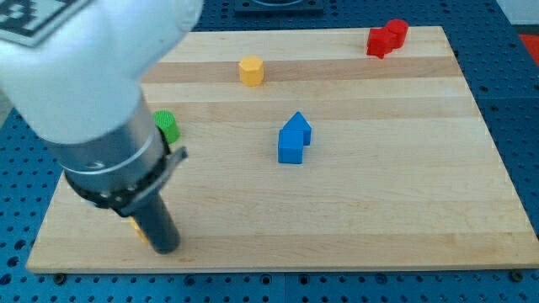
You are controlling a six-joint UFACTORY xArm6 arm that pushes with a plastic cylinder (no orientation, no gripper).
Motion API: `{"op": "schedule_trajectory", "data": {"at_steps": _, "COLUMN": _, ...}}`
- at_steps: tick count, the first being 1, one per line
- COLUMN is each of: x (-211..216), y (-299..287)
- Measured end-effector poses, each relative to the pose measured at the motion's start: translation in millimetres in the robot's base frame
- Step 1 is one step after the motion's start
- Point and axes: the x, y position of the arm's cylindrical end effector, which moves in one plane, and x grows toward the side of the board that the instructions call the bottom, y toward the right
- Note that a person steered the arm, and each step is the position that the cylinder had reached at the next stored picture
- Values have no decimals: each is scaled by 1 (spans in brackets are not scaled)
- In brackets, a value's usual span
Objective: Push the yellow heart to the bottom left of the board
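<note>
A small sliver of yellow [136, 227] shows at the view's bottom left, just left of my rod; it is mostly hidden, so its heart shape cannot be made out. My tip [166, 249] rests on the wooden board [337, 210] near its bottom left corner, touching or right beside that yellow piece. A yellow hexagonal block [251, 71] sits near the view's top, left of centre, far from the tip.
A green block [167, 126] peeks out from behind the arm at the left. A blue cube and a blue triangle stand together near the middle. A red block [386, 38] lies at the top right. The arm's big white body covers the top left corner.
</note>
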Motion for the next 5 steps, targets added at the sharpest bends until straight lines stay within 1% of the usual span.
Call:
{"op": "schedule_trajectory", "data": {"at_steps": 1, "x": -1, "y": -17}}
{"op": "schedule_trajectory", "data": {"at_steps": 2, "x": -3, "y": 11}}
{"op": "schedule_trajectory", "data": {"at_steps": 3, "x": -24, "y": 32}}
{"op": "schedule_trajectory", "data": {"at_steps": 4, "x": -38, "y": 16}}
{"op": "schedule_trajectory", "data": {"at_steps": 5, "x": -38, "y": -43}}
